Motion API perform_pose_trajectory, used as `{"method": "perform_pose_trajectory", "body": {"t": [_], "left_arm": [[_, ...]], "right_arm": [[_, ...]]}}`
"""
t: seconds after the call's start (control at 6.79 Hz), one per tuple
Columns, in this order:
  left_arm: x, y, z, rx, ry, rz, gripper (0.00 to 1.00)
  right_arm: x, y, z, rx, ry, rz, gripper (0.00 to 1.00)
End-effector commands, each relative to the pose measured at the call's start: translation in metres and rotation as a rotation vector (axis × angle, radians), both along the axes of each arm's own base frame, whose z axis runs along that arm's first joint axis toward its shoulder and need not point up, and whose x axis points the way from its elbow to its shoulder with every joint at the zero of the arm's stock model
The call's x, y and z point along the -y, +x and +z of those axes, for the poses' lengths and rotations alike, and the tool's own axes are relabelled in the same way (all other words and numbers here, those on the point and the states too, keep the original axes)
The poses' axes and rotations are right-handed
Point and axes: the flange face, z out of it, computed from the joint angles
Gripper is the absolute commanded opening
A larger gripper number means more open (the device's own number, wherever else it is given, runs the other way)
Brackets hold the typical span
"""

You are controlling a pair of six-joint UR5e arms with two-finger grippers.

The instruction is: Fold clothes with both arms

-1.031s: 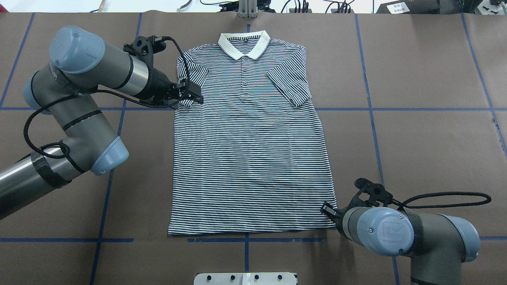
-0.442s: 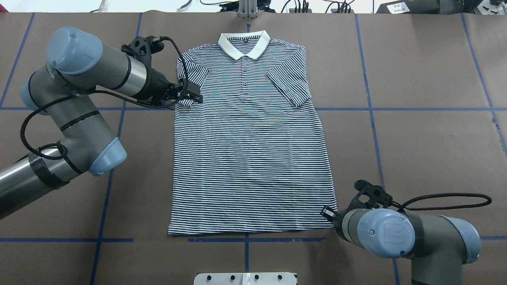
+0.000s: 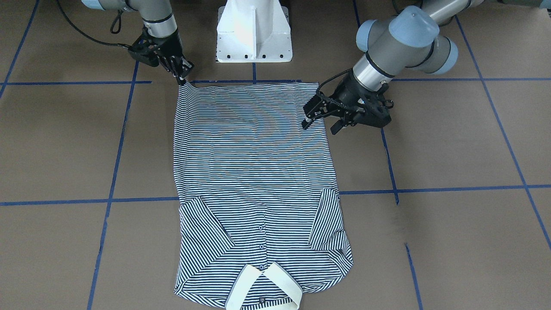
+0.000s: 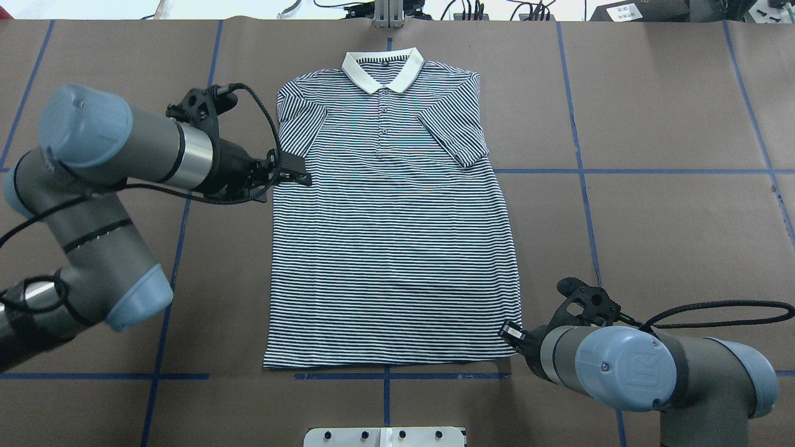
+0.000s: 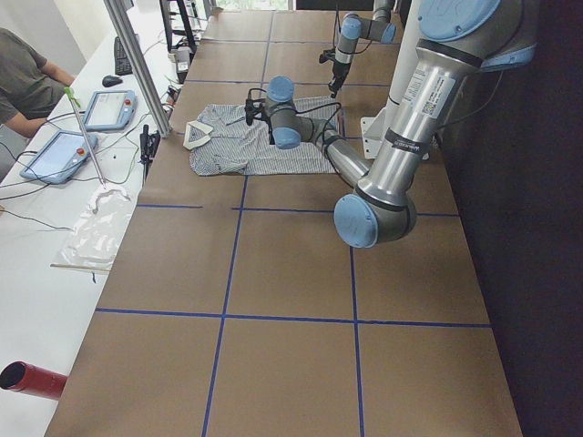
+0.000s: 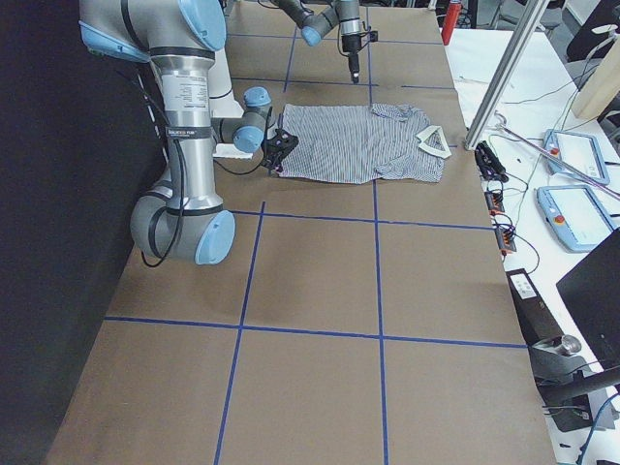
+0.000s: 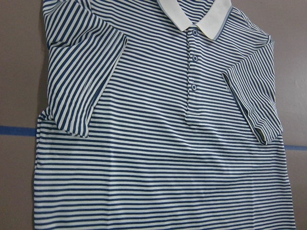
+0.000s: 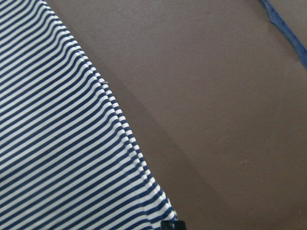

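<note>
- The polo shirt is lying flat on the table.
- The left gripper is hanging spread wide and empty by its side edge.
- The right gripper is pinching its bottom corner.

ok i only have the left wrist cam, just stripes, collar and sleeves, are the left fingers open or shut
Observer: Open. The left gripper is at the polo shirt's side edge, below the sleeve, and holds nothing.
Operator: and the right one, where is it
Observer: The right gripper is at the hem corner on its own side. Its fingertips look closed on the cloth.
Operator: is the hem lying flat
Observer: Not at the right gripper, where the corner is lifted. The rest of the hem runs straight beside the blue tape line.
</note>
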Motion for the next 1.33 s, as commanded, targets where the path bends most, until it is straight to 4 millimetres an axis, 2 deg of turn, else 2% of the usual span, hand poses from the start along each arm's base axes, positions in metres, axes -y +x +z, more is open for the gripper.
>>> {"method": "perform_pose_trajectory", "body": {"t": [0.0,0.15,0.29,0.44,0.59,0.74,1.18], "left_arm": [[-0.1,0.051,0.022,0.146,-0.119,-0.048,0.94],[-0.135,0.058,0.009,0.18,-0.173,-0.013,0.93],[-0.176,0.082,0.036,0.229,-0.243,-0.001,0.85],[-0.185,0.085,0.047,0.254,-0.229,-0.026,0.79],[-0.184,0.085,0.051,0.262,-0.228,-0.031,0.78],[-0.187,0.084,0.064,0.288,-0.229,-0.026,0.78],[-0.189,0.088,0.074,0.309,-0.233,-0.02,0.73]], "right_arm": [[-0.001,0.005,-0.001,0.003,0.001,-0.001,0.0],[-0.001,0.005,-0.002,0.004,0.001,-0.001,0.0],[-0.001,0.005,-0.002,0.004,0.001,-0.003,0.0],[-0.001,0.005,-0.002,0.004,0.001,-0.001,0.0],[-0.001,0.005,-0.001,0.003,0.001,-0.001,0.0],[-0.001,0.005,-0.001,0.003,0.001,-0.001,0.0],[-0.001,0.008,-0.001,0.004,0.001,0.0,0.0]]}}
